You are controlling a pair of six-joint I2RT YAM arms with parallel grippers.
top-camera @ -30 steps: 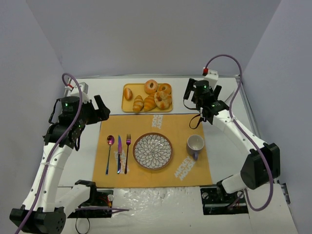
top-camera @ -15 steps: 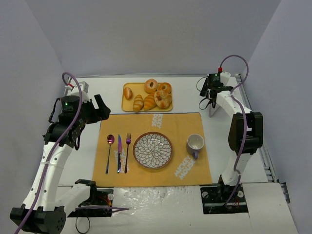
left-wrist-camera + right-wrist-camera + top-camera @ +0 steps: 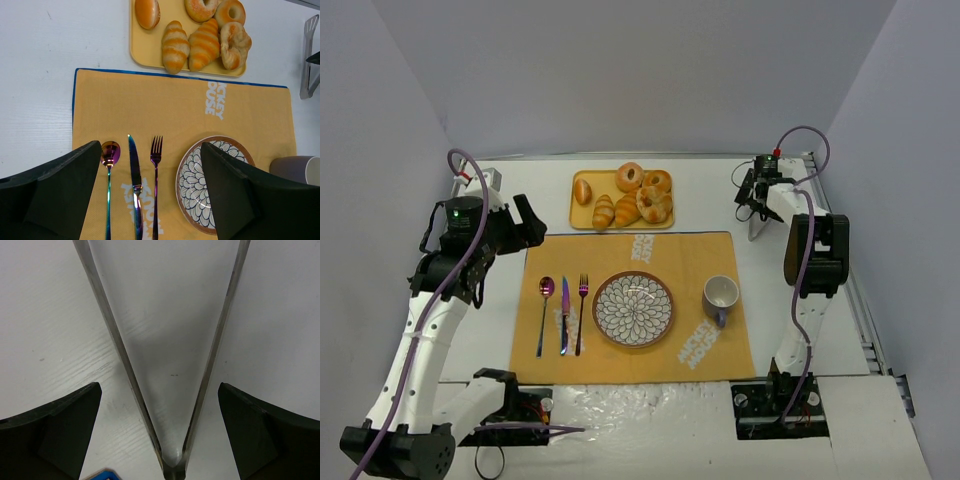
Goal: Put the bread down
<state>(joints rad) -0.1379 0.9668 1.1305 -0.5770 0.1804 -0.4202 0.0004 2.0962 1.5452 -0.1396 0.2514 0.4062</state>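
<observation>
Several breads, among them a round bun, two croissants and ring donuts, lie on a yellow tray at the back of the table. In the left wrist view they show at the top, the croissants side by side. A patterned plate sits empty on the orange placemat. My left gripper is open and empty, high over the mat's left side. My right gripper is open, low over metal tongs that lie on the white table between its fingers.
A spoon, knife and fork lie left of the plate. A grey mug stands to the plate's right. The tongs lie just off the mat's back right corner. Grey walls close in three sides.
My right arm has swung from the mat's back right corner out to the back right and come down over the tongs. The left arm has not moved.
</observation>
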